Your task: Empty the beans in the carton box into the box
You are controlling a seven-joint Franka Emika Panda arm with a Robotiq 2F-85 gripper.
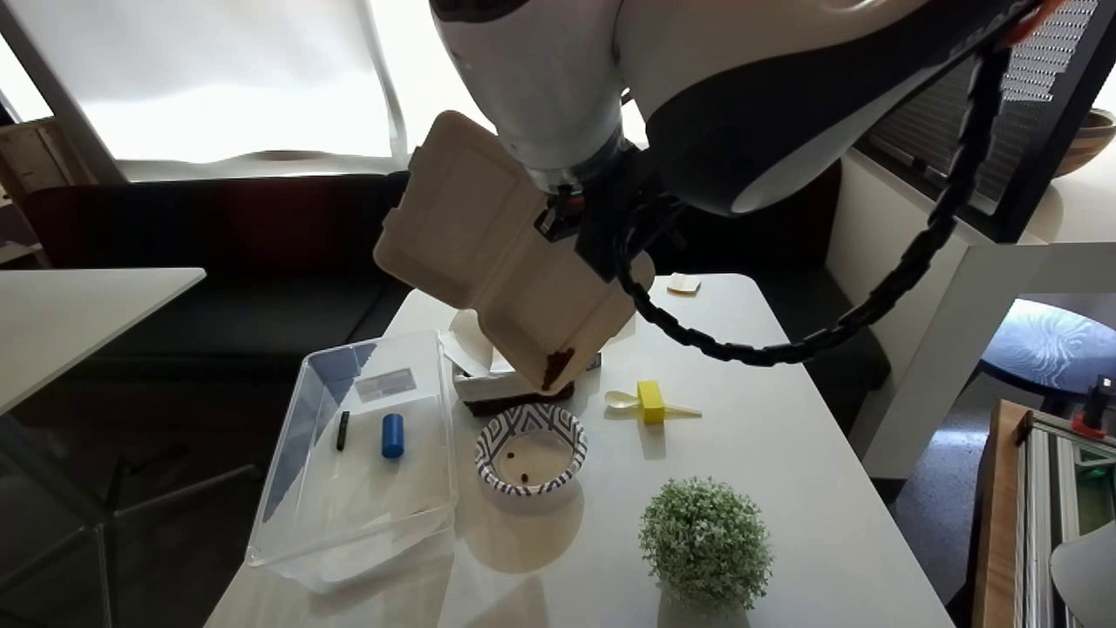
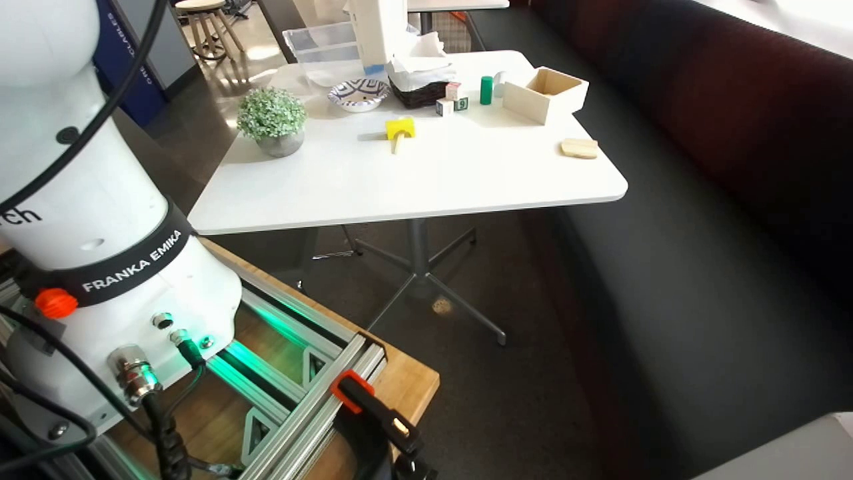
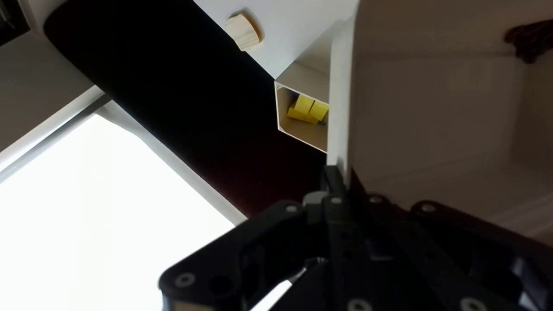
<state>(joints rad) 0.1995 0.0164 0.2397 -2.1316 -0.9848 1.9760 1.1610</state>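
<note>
My gripper (image 1: 558,228) is shut on the edge of the open tan carton box (image 1: 523,253), holding it tilted in the air. The fingers, in the wrist view (image 3: 341,183), pinch the carton's pale rim (image 3: 341,99). A small dark heap of beans (image 1: 556,368) lies in the carton's lowest corner; it also shows at the right edge of the wrist view (image 3: 531,41). That corner hangs above and behind the patterned bowl (image 1: 532,410), which holds a few dark beans (image 1: 524,478). The bowl also stands in an exterior view (image 2: 358,93). The gripper itself is out of that view.
A clear plastic bin (image 1: 436,488) with a blue cylinder (image 1: 392,436) stands beside the bowl. A paper-lined dark basket (image 2: 420,93) is under the carton. A yellow block (image 1: 650,401) lies on a spoon; a potted plant (image 1: 704,541) and a wooden box (image 2: 546,100) are on the table.
</note>
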